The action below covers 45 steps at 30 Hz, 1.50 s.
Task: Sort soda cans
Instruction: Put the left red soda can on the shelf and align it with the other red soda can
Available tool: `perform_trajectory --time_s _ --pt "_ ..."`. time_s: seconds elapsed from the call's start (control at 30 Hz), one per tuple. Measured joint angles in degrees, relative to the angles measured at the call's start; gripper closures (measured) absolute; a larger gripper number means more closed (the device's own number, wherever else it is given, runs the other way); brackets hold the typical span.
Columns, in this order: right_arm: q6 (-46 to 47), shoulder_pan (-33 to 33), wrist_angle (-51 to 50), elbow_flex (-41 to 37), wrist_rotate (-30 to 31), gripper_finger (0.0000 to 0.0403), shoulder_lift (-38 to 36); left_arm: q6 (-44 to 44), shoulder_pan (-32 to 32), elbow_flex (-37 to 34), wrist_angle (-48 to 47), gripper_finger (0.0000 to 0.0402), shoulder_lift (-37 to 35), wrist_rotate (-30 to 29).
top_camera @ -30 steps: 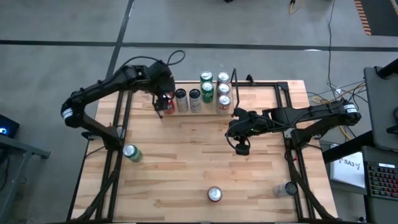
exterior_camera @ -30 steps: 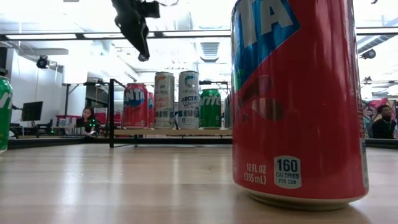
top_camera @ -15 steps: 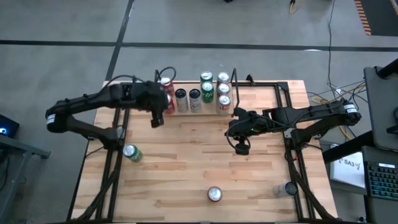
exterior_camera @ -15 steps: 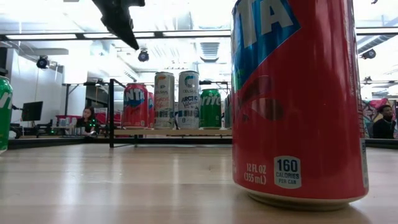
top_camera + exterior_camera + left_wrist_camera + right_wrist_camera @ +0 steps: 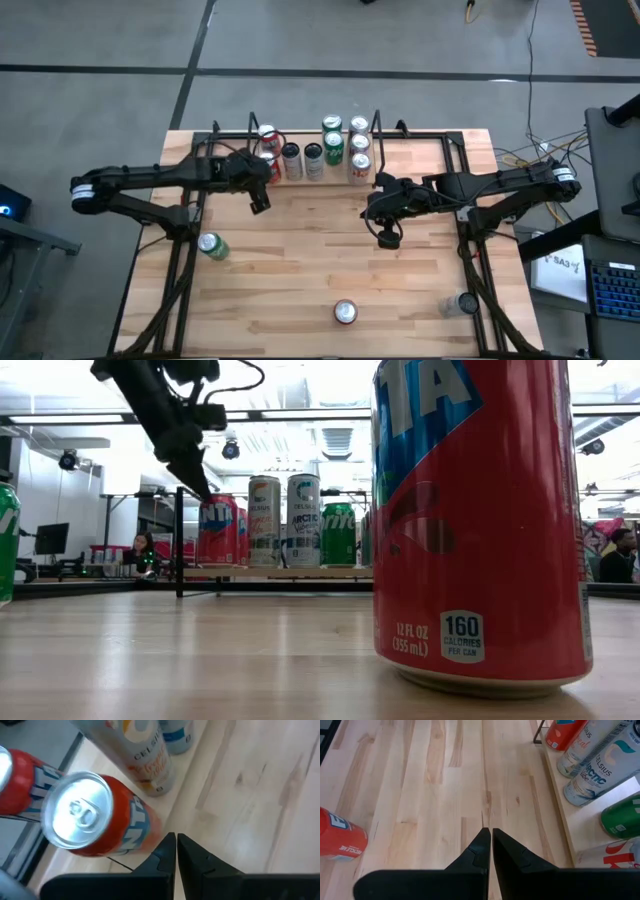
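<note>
While sorted cans [image 5: 318, 150] line the surface [image 5: 300, 260] far edge by colour, left tool [image 5: 259, 203] hangs clenched, empty, just before that row; right tool [image 5: 388, 238] clenched mid-surface. Three strays [image 5: 345, 312] sit apart, unsorted.

left claw [image 5: 259, 204] closed; right claw [image 5: 388, 240] closed

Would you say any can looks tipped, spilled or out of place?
None is tipped or spilled. Three cans stand away from the back row: a green can, a red can and a silver can.
</note>
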Motion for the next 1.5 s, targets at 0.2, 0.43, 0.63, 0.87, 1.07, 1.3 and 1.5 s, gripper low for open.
perform_trajectory --time_s 0.2,0.43,0.63,0.87,1.07,1.3,1.5 --pt "0.0 0.0 0.1 0.0 0.1 0.0394 0.0 -1.9 0.0 -1.7 1.5 0.0401 1.1 -1.5" --pt "0.0 0.0 0.2 0.0 0.6 0.0394 0.0 -8.7 -0.2 -1.8 2.4 0.0401 1.5 -2.4" --pt "0.0 0.0 0.2 0.0 3.1 0.0394 0.0 -15.7 -0.5 -1.8 2.8 0.0402 1.5 -3.3" --pt "-0.7 0.0 0.2 0.0 3.1 0.0394 0.0 -19.9 -0.7 -1.8 3.5 0.0402 1.7 -6.3" --pt "-0.8 0.0 0.2 0.0 3.1 0.0394 0.0 -21.3 -0.7 -1.8 3.8 0.0401 1.7 -8.7" --pt "-0.9 0.0 0.2 0.0 3.1 0.0394 0.0 -21.2 -0.7 -1.8 4.7 0.0401 1.7 -9.2" --pt "-0.9 0.0 0.2 0.0 3.1 0.0394 0.0 -21.2 -0.7 -1.8 4.9 0.0401 1.7 -9.2"
